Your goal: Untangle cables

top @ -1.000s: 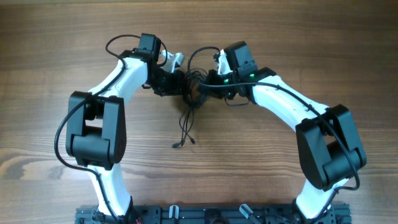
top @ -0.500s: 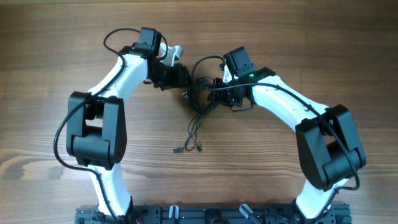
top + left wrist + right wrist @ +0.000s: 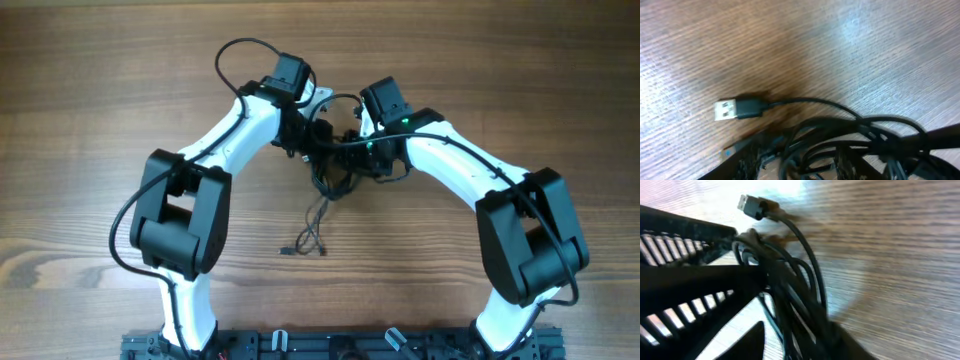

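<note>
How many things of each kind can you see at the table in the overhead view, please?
Robot arms: 2 (left arm, right arm)
Tangle of black cables: 1 (single cords too knotted to count)
Wooden table: 1
Total: 4

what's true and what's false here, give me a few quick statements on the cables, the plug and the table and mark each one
1. The cables are mostly gathered in one tangled bunch. True.
2. A USB plug with a bare metal tip sticks out clear of the tangle. True.
3. The table is white plastic. False: the table is brown wood with visible grain.
4. Every cable end is tucked inside the bunch. False: loose ends trail out toward the robot's base.
5. One cord in the tangle is red. False: every cord seen is black.
</note>
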Available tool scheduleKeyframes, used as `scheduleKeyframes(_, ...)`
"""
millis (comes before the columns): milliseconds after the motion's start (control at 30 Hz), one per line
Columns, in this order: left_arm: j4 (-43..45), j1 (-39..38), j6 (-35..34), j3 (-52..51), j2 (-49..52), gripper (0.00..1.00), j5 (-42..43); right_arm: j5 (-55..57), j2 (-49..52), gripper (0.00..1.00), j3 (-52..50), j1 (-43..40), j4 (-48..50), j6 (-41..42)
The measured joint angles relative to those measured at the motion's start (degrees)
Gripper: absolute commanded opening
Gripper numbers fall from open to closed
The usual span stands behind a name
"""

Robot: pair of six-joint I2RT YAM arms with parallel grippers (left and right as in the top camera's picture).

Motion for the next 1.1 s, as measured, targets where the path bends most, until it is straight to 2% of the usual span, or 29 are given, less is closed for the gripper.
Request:
scheduleKeyframes(67, -0.8, -0.4, 0.4, 0.0, 0.0, 0.53, -1.6, 0.2, 0.0, 0.57, 0.0, -1.2, -2.6, -1.2)
scheduleKeyframes(133, -1.8, -0.2, 0.6, 0.0, 0.0, 0.62, -2.5, 0.0, 0.0, 0.74, 0.0, -3.3, -4.7, -3.5)
scheduleKeyframes(200, -2.1, 0.2, 0.5, 0.0, 0.0, 0.71, -2.7, -3.0, 0.0, 0.81, 0.0, -5.0, -4.8, -8.3)
scheduleKeyframes(233, -2.4, 0.5, 0.0, 0.0, 0.0, 0.72, -2.7, -5.0, 0.0, 0.88, 0.0, -5.9, -4.8, -10.3)
scheduleKeyframes(267, -2.9, 0.9, -0.5, 0.3, 0.0, 0.71, -2.4, -7.1, 0.0, 0.98, 0.0, -6.7, -4.8, -12.2)
scheduleKeyframes(367, -3.4, 1.4, -0.7, 0.9, -1.6, 0.66, -1.2, -10.2, 0.0, 1.0, 0.0, -8.9, -4.8, -14.6)
scheduleKeyframes(500, -3.3, -0.8, -1.4, 2.0, -5.4, 0.64, 0.7, -9.4, 0.0, 1.0, 0.0, -14.5, -4.8, -12.2)
scheduleKeyframes(667, -1.7, -6.9, -6.8, 2.3, -5.2, 0.43, 1.2, -6.0, 0.0, 1.0, 0.0, -21.6, -5.2, -10.7)
scheduleKeyframes(700, -0.9, -8.2, -8.1, 2.3, -4.9, 0.42, 1.2, -5.1, 0.0, 1.0, 0.0, -22.7, -5.5, -10.6)
scheduleKeyframes(833, 2.1, -13.1, -15.6, 2.3, -1.6, 0.45, -1.8, -1.8, 0.0, 1.0, 0.0, -25.7, -6.9, -10.6)
scheduleKeyframes(967, 3.1, -16.0, -22.4, 2.3, 1.2, 0.49, -8.9, -0.9, 0.0, 1.0, 0.0, -26.2, -7.7, -10.6)
scheduleKeyframes(1000, 3.2, -16.5, -24.0, 2.3, 1.8, 0.54, -11.3, -0.9, 0.0, 1.0, 0.0, -26.2, -7.8, -10.6)
scheduleKeyframes(1067, 3.8, -17.2, -26.9, 2.3, 3.1, 0.55, -15.9, -0.9, 0.0, 1.0, 0.0, -26.2, -7.8, -10.6)
scheduleKeyframes(1100, 4.3, -17.5, -27.9, 2.3, 3.3, 0.61, -17.4, -0.9, 0.0, 1.0, 0.0, -26.2, -7.8, -10.6)
